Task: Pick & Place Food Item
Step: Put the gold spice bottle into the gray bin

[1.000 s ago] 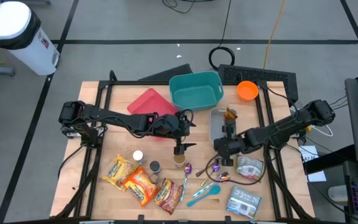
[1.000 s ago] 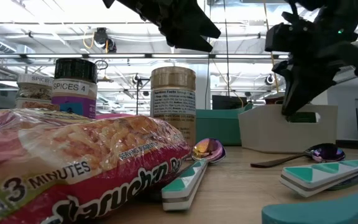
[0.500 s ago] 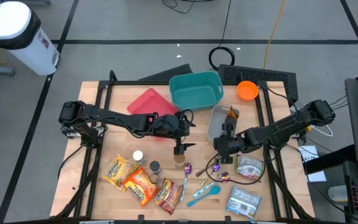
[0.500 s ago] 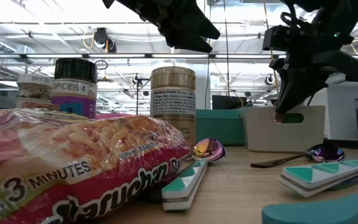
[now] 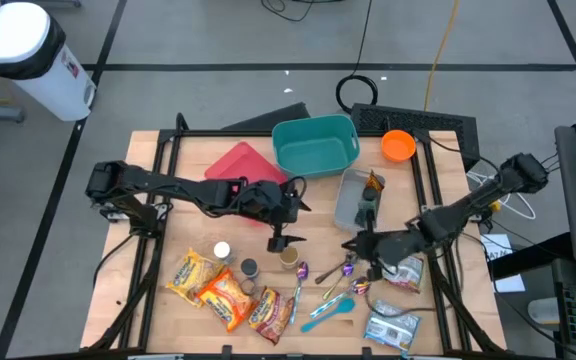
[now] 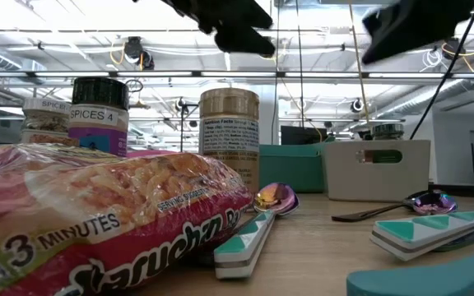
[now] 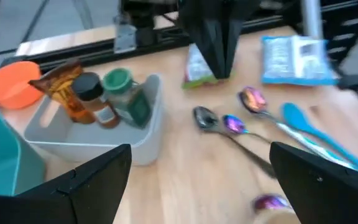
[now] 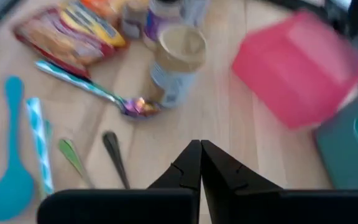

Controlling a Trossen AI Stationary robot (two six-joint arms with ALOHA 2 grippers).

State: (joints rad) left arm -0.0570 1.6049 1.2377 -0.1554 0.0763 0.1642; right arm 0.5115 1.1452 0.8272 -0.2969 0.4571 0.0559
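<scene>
Spice jars: green-lidded jar (image 7: 124, 96) and dark-lidded jar (image 7: 92, 94) stand upright in grey plastic bin (image 5: 352, 200), beside an amber packet. Tan-lidded jar (image 5: 288, 258), three small jars and noodle packets (image 5: 226, 291) lie loose on wooden bench (image 5: 168, 320). Left tool (image 5: 285, 240) spread wide, empty, above tan-lidded jar. Right tool (image 5: 366, 247) pinched closed, empty, over spoons. Judged partway: bench items remain.
</scene>
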